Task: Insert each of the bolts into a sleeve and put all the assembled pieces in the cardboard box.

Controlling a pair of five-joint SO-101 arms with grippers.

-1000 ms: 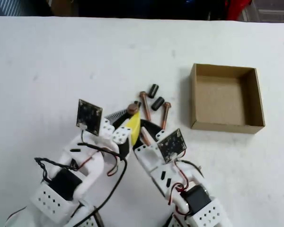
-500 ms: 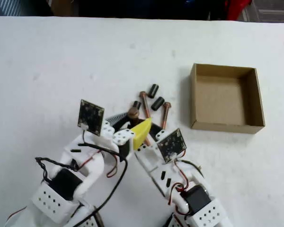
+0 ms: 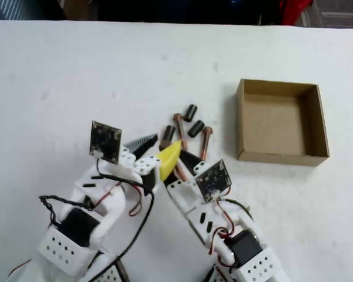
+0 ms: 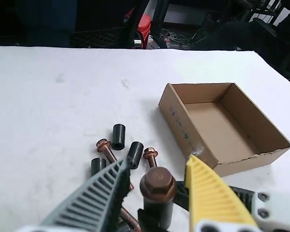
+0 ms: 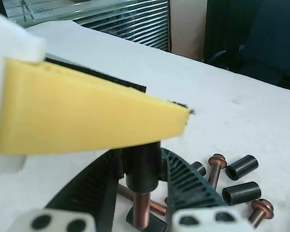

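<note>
Grips a black sleeve (image 5: 141, 164) between the right gripper (image 5: 143, 181) jaws, copper bolt (image 5: 141, 217) through it; left gripper (image 4: 157, 165) jaws spread around its head.

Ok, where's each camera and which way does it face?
High view: fixed overhead, looking down on left arm, right arm and the brown cardboard box.
Left wrist view: on the left wrist, facing the box past the left claw.
Right wrist view: on the right wrist, facing the right claw shut on a black cylindrical sleeve holding a copper bolt.
Shared by both wrist views: that bolt, the left claw's yellow finger.
</note>
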